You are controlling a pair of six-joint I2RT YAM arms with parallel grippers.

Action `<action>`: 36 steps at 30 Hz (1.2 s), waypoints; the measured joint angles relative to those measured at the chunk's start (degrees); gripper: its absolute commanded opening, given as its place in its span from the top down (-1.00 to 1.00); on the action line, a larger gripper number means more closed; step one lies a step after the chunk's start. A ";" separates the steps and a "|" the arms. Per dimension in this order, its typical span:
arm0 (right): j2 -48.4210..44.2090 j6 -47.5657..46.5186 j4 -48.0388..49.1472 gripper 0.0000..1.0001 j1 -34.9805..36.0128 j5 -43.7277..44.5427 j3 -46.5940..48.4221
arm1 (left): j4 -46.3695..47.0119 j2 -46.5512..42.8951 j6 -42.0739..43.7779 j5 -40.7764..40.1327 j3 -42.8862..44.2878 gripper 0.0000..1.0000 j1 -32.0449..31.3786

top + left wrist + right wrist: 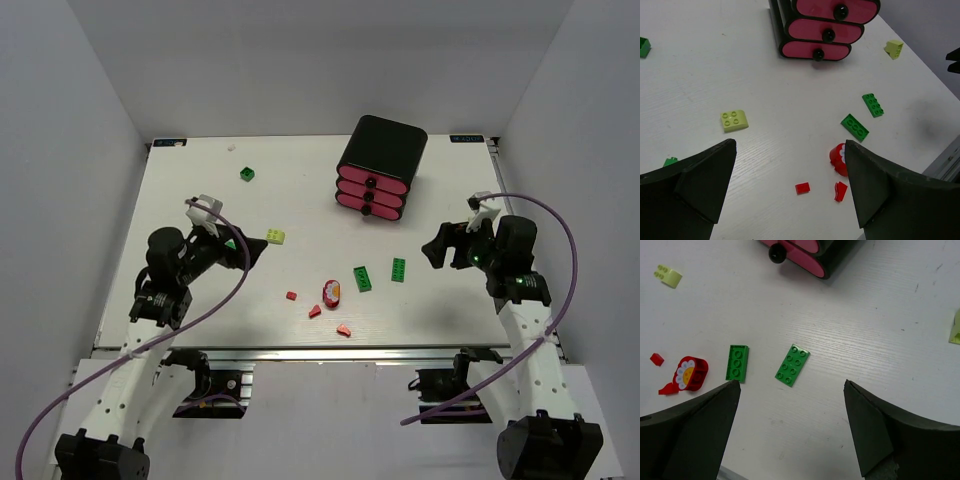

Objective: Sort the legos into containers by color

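The black cabinet [385, 145] with three pink drawers [371, 191], all shut, stands at the back right. Two dark green flat bricks [362, 278] [399, 269] lie in front of it. A lime block [275, 236], a dark green cube [247, 174], a red flower piece [331, 292] and red bits [291, 296] [314, 311] [344, 330] lie scattered. My left gripper [245, 252] is open and empty, left of the lime block [734, 120]. My right gripper [435, 250] is open and empty, right of the green flats [792, 365] [737, 363].
A small green bit [670, 161] lies by my left finger. A second lime piece [894, 48] sits right of the cabinet. The table's front edge [330, 350] is near the red bits. Walls enclose the table on three sides.
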 measured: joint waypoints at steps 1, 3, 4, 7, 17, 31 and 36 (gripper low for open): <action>-0.61 -0.24 -0.20 -0.79 0.00 -0.68 0.00 | 0.31 0.39 -0.17 0.61 0.00 -0.96 0.00; -2.19 -1.27 -0.31 -0.79 0.02 -2.19 -0.02 | 1.31 1.62 -1.03 2.01 0.02 -0.96 0.00; -3.10 -2.19 -0.33 -0.79 0.02 -3.17 -0.02 | 1.90 2.40 -1.42 2.73 0.02 -0.96 0.00; -5.95 -6.38 0.00 -0.79 0.02 -7.63 -0.98 | 3.13 7.30 -3.21 5.51 0.90 -0.96 0.00; -6.14 -16.94 -1.36 -0.72 0.00 -14.67 -5.57 | 3.85 32.76 -10.84 6.05 19.69 0.01 -5.53; 2.23 -9.14 -1.44 -0.40 -1.40 -11.54 -1.51 | -0.09 64.76 -16.26 -13.53 47.50 -0.59 -23.08; 2.95 -7.76 -1.64 -0.21 -2.21 -12.61 -1.11 | -1.33 69.00 -17.49 -20.48 54.25 -0.50 -27.17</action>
